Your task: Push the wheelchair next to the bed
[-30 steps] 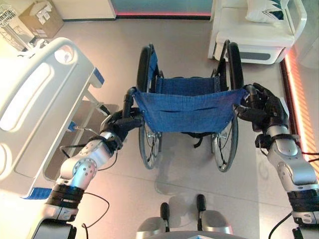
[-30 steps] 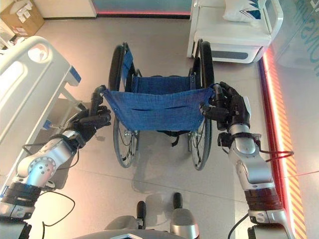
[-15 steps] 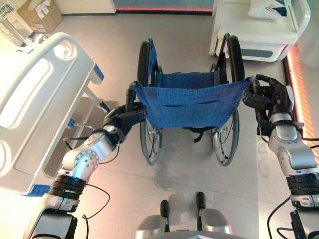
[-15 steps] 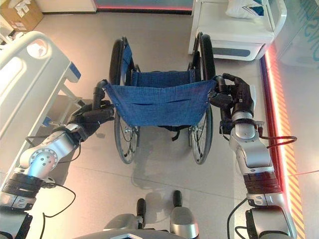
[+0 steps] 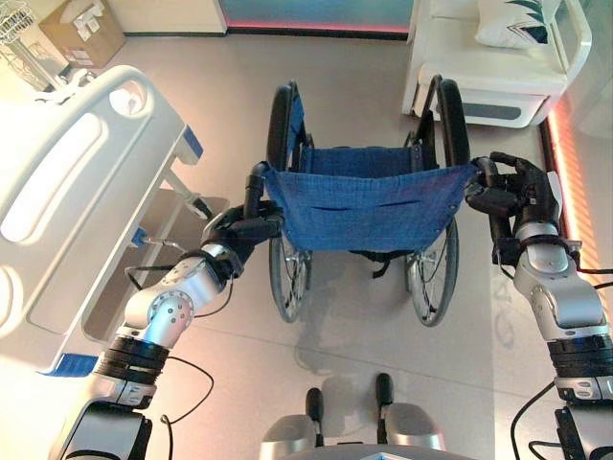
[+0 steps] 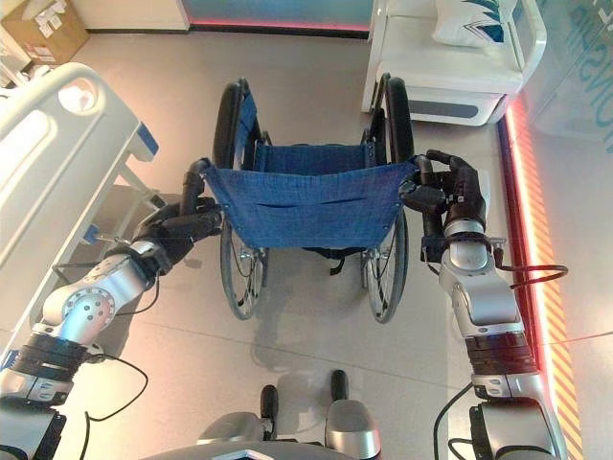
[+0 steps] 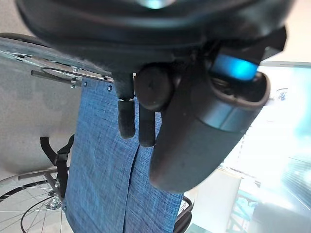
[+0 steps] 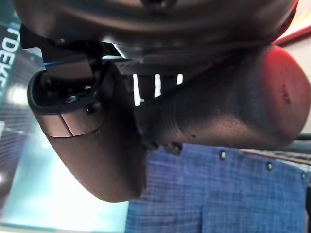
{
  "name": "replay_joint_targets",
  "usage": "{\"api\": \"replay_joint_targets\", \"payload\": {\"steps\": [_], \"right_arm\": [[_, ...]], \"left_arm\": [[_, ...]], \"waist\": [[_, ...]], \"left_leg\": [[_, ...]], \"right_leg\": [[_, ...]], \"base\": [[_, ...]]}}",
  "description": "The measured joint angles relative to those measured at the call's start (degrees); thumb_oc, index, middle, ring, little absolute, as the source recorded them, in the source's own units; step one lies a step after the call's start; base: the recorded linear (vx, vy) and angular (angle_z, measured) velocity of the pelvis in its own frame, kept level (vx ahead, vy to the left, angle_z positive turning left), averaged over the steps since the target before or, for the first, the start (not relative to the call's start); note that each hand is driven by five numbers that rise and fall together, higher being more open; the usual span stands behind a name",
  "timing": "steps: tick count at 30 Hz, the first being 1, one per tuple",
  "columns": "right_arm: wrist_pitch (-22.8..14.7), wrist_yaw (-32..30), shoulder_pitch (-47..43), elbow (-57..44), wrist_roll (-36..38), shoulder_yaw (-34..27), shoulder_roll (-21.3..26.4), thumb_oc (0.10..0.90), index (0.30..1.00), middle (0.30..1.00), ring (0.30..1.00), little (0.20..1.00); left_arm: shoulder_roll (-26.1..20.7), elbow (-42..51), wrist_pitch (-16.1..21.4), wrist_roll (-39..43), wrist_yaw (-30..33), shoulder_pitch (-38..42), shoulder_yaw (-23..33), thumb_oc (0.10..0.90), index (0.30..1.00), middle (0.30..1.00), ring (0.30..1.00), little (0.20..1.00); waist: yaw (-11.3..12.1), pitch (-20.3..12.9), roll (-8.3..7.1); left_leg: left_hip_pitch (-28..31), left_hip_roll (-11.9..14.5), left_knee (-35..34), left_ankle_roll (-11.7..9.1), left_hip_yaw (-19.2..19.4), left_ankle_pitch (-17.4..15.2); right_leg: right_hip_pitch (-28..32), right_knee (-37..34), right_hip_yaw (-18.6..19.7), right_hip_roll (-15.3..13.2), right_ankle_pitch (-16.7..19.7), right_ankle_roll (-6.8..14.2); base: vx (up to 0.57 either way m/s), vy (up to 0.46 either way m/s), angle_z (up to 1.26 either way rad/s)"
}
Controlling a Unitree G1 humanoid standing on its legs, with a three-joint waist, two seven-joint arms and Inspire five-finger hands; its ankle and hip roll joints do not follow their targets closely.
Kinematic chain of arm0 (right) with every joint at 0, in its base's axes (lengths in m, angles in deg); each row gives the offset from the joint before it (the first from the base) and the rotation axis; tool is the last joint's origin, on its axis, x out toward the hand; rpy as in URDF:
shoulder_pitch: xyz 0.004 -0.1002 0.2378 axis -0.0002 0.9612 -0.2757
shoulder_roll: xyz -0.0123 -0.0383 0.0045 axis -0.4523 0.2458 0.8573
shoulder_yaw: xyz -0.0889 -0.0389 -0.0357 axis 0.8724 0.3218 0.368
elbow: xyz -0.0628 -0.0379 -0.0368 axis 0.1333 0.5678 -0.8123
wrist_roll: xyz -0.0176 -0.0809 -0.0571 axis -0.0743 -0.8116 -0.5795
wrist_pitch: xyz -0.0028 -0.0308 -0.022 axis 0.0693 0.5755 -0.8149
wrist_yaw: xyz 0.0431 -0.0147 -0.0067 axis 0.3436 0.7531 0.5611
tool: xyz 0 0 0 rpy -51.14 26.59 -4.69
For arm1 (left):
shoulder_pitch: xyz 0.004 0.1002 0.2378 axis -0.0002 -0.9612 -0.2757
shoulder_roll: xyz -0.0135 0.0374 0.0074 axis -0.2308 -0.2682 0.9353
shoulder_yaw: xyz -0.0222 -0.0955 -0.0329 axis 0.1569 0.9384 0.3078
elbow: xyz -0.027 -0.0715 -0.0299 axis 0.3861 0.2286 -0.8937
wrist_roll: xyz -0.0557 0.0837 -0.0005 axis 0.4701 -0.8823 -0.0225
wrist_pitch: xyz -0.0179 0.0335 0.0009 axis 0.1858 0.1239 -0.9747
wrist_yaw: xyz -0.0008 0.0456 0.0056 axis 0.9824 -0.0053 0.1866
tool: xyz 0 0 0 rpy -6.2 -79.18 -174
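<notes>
The wheelchair (image 5: 359, 206) stands on the floor (image 5: 354, 335) directly ahead of the robot, its blue fabric backrest (image 5: 364, 209) facing the camera and its large wheels to either side. The bed (image 5: 67, 201), white with a moulded footboard, lies to the robot's left of the wheelchair, near it but apart, with a strip of bare floor between.

The left hand (image 5: 241, 228) is at the left push handle (image 5: 255, 184), fingers curled around the black grip; in the left wrist view the fingers (image 7: 127, 119) are seen folded against the edge of the backrest. The right hand (image 5: 512, 195) is clamped on the right push handle (image 5: 476, 172), fingers wrapped round it at the top corner of the backrest.

A white armchair (image 5: 493, 62) with a patterned cushion (image 5: 512, 21) stands beyond the wheelchair on the robot's right. A cardboard box (image 5: 81, 34) sits on the floor past the far end of the bed.
</notes>
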Motion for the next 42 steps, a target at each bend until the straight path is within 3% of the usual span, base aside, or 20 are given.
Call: {"api": "replay_joint_targets", "payload": {"steps": [6,10,12,14,16,17,18,20,24,27,28,29,30,31,32,33,35,37,38,42], "right_arm": [[2.44,0.05,0.23,0.03,-0.28,-0.54,-0.88,0.4,0.3,0.3,0.3,0.3],[5.13,1.46,1.23,0.21,-2.1,-0.59,-1.62,0.4,0.3,0.3,0.3,0.3],[6.81,2.94,1.81,0.67,-2.07,-0.37,-2.77,0.4,0.3,0.3,0.3,0.3],[7.3,3.93,2.34,0.64,-2.07,-0.21,-4.55,0.4,0.3,0.3,0.3,0.3],[7.32,4.88,3.34,-0.04,-2.06,-0.1,-4.86,0.4,0.3,0.3,0.3,0.3],[7.22,5.76,4.61,-1.3,-2.21,-0.08,-4.83,0.4,0.3,0.3,0.3,0.3],[6.93,6.59,5.74,-2.41,-2.41,-0.16,-4.54,0.4,0.3,0.3,0.3,0.3],[6.62,7.73,5.96,-3.17,-2.41,-0.16,-2.89,0.4,0.3,0.3,0.3,0.3],[5.38,8.09,5.24,-1.95,-2.45,-0.13,0.01,0.4,0.3,0.3,0.3,0.3],[4.14,8.54,3.96,-0.86,-2.43,-0.46,2.11,0.4,0.3,0.3,0.3,0.3],[3.76,8.87,3.8,-1.24,-2.36,-0.65,3.65,0.4,0.3,0.3,0.3,0.3],[3.26,9.01,2.76,-0.74,-2.34,-0.38,4.75,0.4,0.3,0.3,0.3,0.3],[3.43,9.18,2.27,-0.04,-2.35,0.17,4.61,0.4,0.3,0.3,0.3,0.3],[3.46,10.24,2.72,0.57,-2.32,0.37,4.53,0.4,0.3,0.3,0.3,0.3],[3.46,10.85,2.88,0.56,-2.32,0.37,4.54,0.4,0.3,0.3,0.3,0.3],[3.39,11.82,2.99,0.28,-2.32,0.21,4.58,0.4,0.3,0.3,0.3,0.3],[3.91,11.81,4.63,-1.3,-1.93,0.19,4.63,0.4,0.3,0.3,0.3,0.3],[4.45,11.81,5.79,-2.2,-1.27,0.11,4.66,0.4,0.3,0.3,0.3,0.3],[4.91,11.8,5.97,-2.68,-0.95,0.08,4.66,0.4,0.3,0.3,0.3,0.3],[5.15,10.68,5.59,-3.45,0.23,0.0,4.92,0.4,0.3,0.3,0.3,0.3]], "left_arm": [[0.31,0.0,-1.27,-0.3,0.0,-0.01,0.23,0.4,0.3,0.3,0.3,0.3],[0.18,0.3,-3.68,-0.31,0.02,-0.14,1.27,0.4,0.3,0.3,0.3,0.3],[-1.83,0.28,-5.4,-0.31,0.01,-0.26,1.7,0.4,0.3,0.3,0.3,0.3],[-3.85,0.31,-6.57,-0.21,-0.34,-0.27,3.03,0.4,0.3,0.3,0.3,0.3],[-4.93,0.33,-7.59,-0.09,-0.41,-0.64,3.52,0.4,0.3,0.3,0.3,0.3],[-5.15,1.01,-7.6,0.29,-0.39,-2.2,4.18,0.4,0.3,0.3,0.3,0.3],[-5.6,2.58,-7.6,0.71,-0.4,-3.76,4.85,0.4,0.3,0.3,0.3,0.3],[-5.81,4.13,-7.6,3.04,-0.35,-5.4,5.64,0.4,0.3,0.3,0.3,0.3],[-5.37,4.21,-6.89,6.65,-1.83,-5.44,5.13,0.4,0.3,0.3,0.3,0.3],[-4.74,4.98,-6.82,7.31,-3.54,-5.49,4.43,0.4,0.3,0.3,0.3,0.3],[-4.3,5.36,-6.81,7.34,-3.69,-5.31,4.21,0.4,0.3,0.3,0.3,0.3],[-4.23,5.37,-6.74,7.36,-3.63,-4.84,4.24,0.4,0.3,0.3,0.3,0.3],[-4.2,5.06,-6.74,7.26,-3.42,-4.73,4.22,0.4,0.3,0.3,0.3,0.3],[-4.19,4.44,-6.77,7.06,-3.09,-4.66,4.06,0.4,0.3,0.3,0.3,0.3],[-4.52,4.37,-6.83,7.04,-3.08,-4.62,4.06,0.4,0.3,0.3,0.3,0.3],[-4.99,4.13,-6.95,6.97,-3.06,-4.44,4.17,0.4,0.3,0.3,0.3,0.3],[-6.21,4.01,-8.1,7.12,-3.36,-4.44,4.13,0.4,0.3,0.3,0.3,0.3],[-7.15,4.06,-8.29,7.32,-4.07,-4.41,4.05,0.4,0.3,0.3,0.3,0.3],[-8.36,4.2,-8.56,8.31,-4.24,-4.3,4.02,0.4,0.3,0.3,0.3,0.3],[-9.13,3.66,-9.51,9.38,-3.93,-2.32,3.85,0.4,0.3,0.3,0.3,0.3]], "waist": [[1.34,-0.13,-1.21],[2.41,-0.2,-3.4],[3.87,-0.1,-5.44],[5.79,1.25,-8.19],[6.59,1.82,-9.12],[7.27,1.84,-9.0],[7.75,1.9,-8.92],[7.88,2.25,-8.25],[8.15,2.35,-5.93],[9.51,2.31,-2.93],[9.27,2.18,-1.31],[9.94,2.69,-0.22],[10.23,2.74,-0.75],[10.13,2.68,-2.02],[10.14,2.69,-2.78],[10.15,2.85,-3.21],[9.33,2.4,-3.26],[8.71,1.74,-4.45],[8.15,0.92,-5.84],[7.7,0.23,-7.0]], "left_leg": [[1.3,0.6,0.08,-0.13,-0.09,-0.06],[1.56,1.66,2.75,-1.43,-0.32,-1.38],[0.83,3.29,7.98,-2.88,-0.41,-3.91],[-3.86,3.34,20.14,-3.78,-0.29,-5.54],[-7.38,2.93,28.66,-3.53,-1.25,-5.67],[-9.42,2.06,30.18,-2.58,-4.12,-7.06],[-10.12,0.65,26.41,-2.54,-6.23,-7.05],[-10.9,-0.56,19.17,-2.56,-6.16,-6.67],[-13.26,-0.13,5.14,-5.67,-7.55,-5.11],[-14.54,0.61,10.27,-5.34,-8.04,-5.35],[-14.21,0.37,10.78,-5.14,-8.14,-5.14],[-14.17,0.63,10.52,-4.05,-7.41,-4.54],[-13.61,-0.06,11.12,-3.92,-6.78,-4.17],[-13.24,-1.49,13.01,-3.26,-5.94,-3.73],[-13.37,-2.46,14.25,-3.16,-5.81,-3.67],[-14.56,-3.86,18.43,-2.56,-5.87,-3.24],[-14.86,-4.95,21.62,-0.9,-6.88,-2.44],[-15.35,-6.04,22.17,0.79,-6.96,-2.12],[-15.87,-7.38,22.58,1.76,-6.73,-1.82],[-17.43,-9.9,23.75,4.22,-6.38,-2.96]], "right_leg": [[1.24,0.0,0.05,0.85,-0.26,-0.37],[2.58,0.35,-0.22,1.83,-0.94,-1.32],[2.95,2.52,-0.41,3.18,-2.72,-2.77],[1.11,7.81,0.13,2.92,-5.89,-4.25],[1.55,9.7,0.91,3.05,-6.91,-5.06],[1.65,10.47,1.47,3.22,-7.34,-5.49],[1.23,10.71,2.51,3.26,-7.39,-5.56],[0.73,11.3,4.52,3.56,-7.43,-5.6],[-0.94,12.22,9.0,5.13,-7.5,-5.57],[-2.56,11.96,13.04,5.03,-7.82,-5.05],[-2.46,10.54,13.76,4.73,-8.53,-4.1],[-4.33,18.8,12.0,5.67,-10.18,-3.73],[-5.22,27.01,9.4,5.58,-13.12,-3.12],[-2.97,30.39,7.53,4.92,-17.72,-3.45],[-1.5,29.83,7.41,4.46,-19.63,-4.06],[0.88,27.04,7.32,3.36,-23.32,-2.82],[2.24,27.37,7.18,3.19,-23.65,-2.3],[1.78,28.74,7.15,2.28,-24.97,-1.38],[0.25,30.95,7.12,1.18,-25.99,-0.72],[-3.12,36.85,6.88,-1.07,-27.5,1.33]], "base": [[0.02,-0.248,0.0],[0.05,-0.303,0.01],[0.05,-0.333,-0.15],[0.04,-0.153,-0.19],[0.08,0.006,-0.08],[0.16,0.054,-0.14],[0.18,0.058,-0.21],[0.3,0.087,-0.14],[0.3,0.092,-0.17],[0.33,0.164,-0.77],[0.56,0.298,-0.72],[0.5,0.265,-0.76],[0.57,0.295,-0.6],[0.4,0.199,-0.34],[0.4,0.193,-0.21],[0.39,0.186,-0.16],[0.46,0.219,-0.08],[0.26,0.121,0.02],[0.16,0.071,0.02],[0.28,0.102,-0.07]]}}
